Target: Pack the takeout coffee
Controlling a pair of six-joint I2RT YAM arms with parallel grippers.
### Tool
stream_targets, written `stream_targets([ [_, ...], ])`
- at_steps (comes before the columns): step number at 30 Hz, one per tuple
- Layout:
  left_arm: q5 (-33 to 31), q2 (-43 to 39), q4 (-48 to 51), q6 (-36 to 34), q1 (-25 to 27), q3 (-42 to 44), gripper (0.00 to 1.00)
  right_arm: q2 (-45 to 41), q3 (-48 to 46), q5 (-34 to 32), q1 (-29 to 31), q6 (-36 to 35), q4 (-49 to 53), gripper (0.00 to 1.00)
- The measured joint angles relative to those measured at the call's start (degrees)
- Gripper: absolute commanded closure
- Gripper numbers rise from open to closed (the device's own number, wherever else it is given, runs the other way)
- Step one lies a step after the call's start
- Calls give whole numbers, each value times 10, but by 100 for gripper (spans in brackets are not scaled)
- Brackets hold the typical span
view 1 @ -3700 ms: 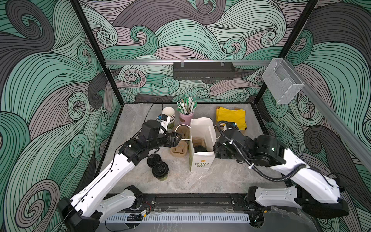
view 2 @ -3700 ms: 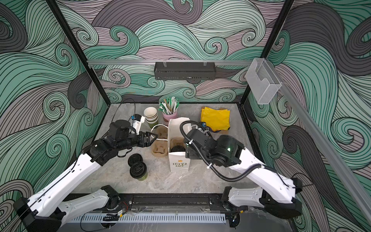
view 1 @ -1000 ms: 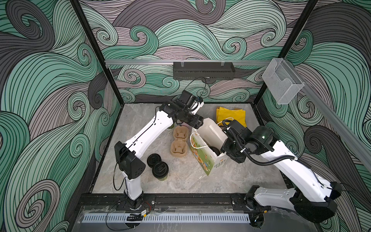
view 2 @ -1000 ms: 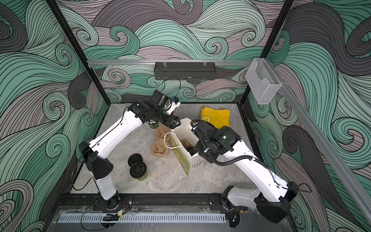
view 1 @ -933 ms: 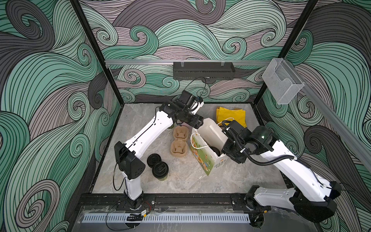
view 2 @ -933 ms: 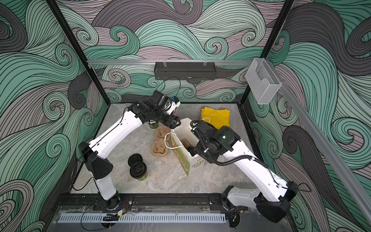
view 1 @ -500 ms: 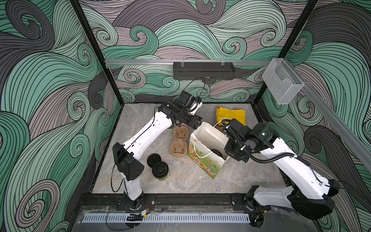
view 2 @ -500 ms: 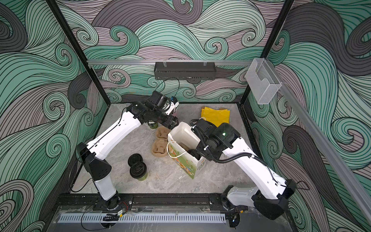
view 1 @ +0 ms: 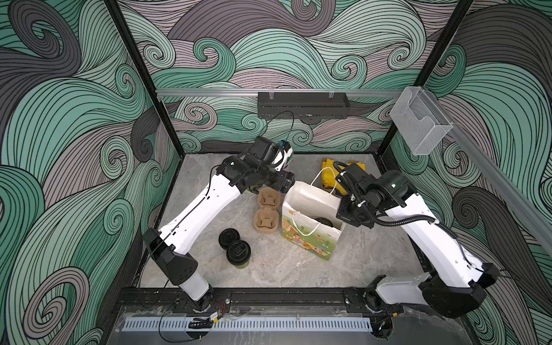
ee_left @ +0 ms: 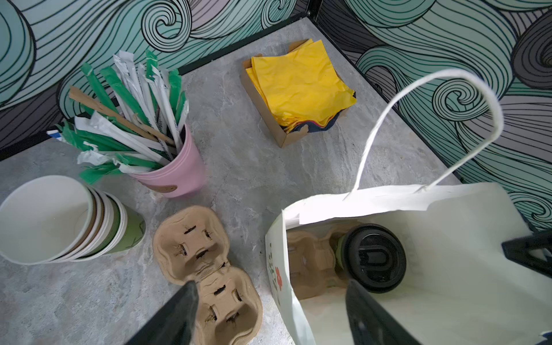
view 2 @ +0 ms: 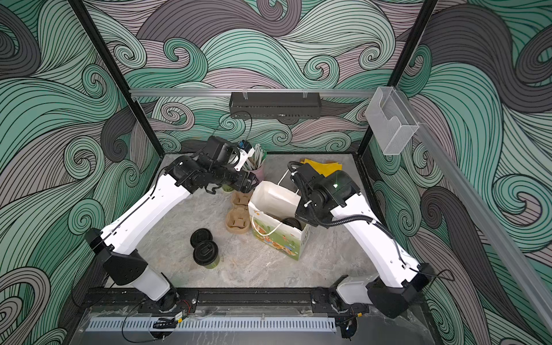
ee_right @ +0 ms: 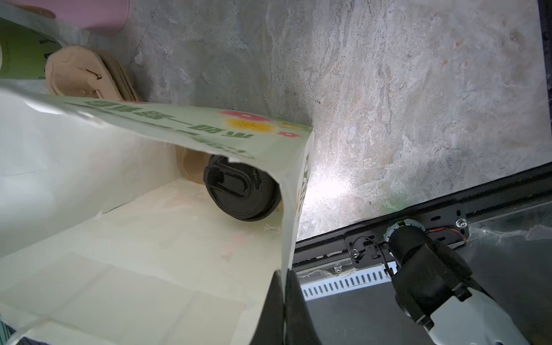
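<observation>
The paper bag (view 1: 310, 239) (view 2: 277, 240) stands tilted mid-table with its mouth open. Inside it, one takeout coffee (ee_left: 373, 258) (ee_right: 239, 194) with a black lid sits in a brown carrier (ee_left: 310, 263); its lid shows in both top views (view 1: 324, 222). A second lidded olive-green coffee (view 1: 239, 254) (view 2: 205, 253) stands on the table at the front left. My right gripper (ee_right: 285, 286) (view 1: 343, 215) is shut on the bag's rim. My left gripper (ee_left: 271, 298) (view 1: 288, 185) hangs open over the bag's far-left corner, holding nothing.
Two empty brown carriers (ee_left: 206, 268) (view 1: 265, 209) lie left of the bag. Behind them are a stack of empty cups (ee_left: 59, 221), a pink cup of straws (ee_left: 173, 170) and a box of yellow napkins (ee_left: 301, 86). A loose black lid (view 1: 228, 238) lies by the front coffee.
My right gripper has closed on the bag's rim, and the bag has swung round and leaned over, its printed side now turned to the front. The left arm has moved back and to the right.
</observation>
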State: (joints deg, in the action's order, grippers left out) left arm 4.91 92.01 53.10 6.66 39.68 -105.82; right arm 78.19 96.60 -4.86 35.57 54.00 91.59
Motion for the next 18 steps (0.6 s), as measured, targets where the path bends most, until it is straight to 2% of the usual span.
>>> stream_targets([
  [9, 0, 7, 7, 49, 0, 5, 21, 69, 53, 14, -60, -166, 4, 100],
  [18, 32, 35, 18, 109, 0, 5, 23, 123, 106, 19, -124, -278, 4, 100],
])
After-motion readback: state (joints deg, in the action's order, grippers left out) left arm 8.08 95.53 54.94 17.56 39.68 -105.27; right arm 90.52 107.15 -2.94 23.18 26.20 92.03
